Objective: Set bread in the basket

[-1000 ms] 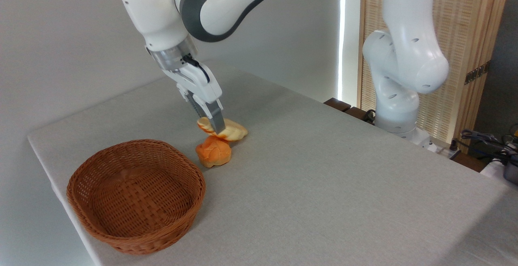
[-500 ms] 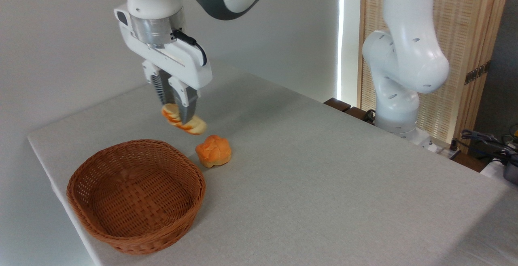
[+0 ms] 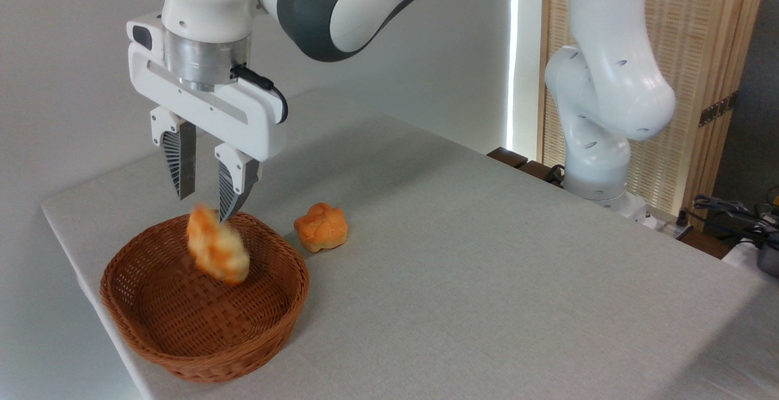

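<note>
The bread (image 3: 216, 251), a pale golden braided loaf, is blurred in mid-air, falling into the round reddish-brown wicker basket (image 3: 146, 336) at the table's left front. Directly above it my gripper (image 3: 206, 199) hangs open, fingers pointing down, with nothing held between them. The loaf's top sits just below the fingertips and over the basket's back half.
An orange knotted bun (image 3: 321, 226) lies on the grey tablecloth just right of the basket's rim. A second white robot arm (image 3: 599, 89) stands off the table's far right edge. Cables and gear (image 3: 739, 217) sit at the right border.
My gripper carried the bread up and left from beside the bun to above the basket, then opened. The bread has left the fingers and is dropping.
</note>
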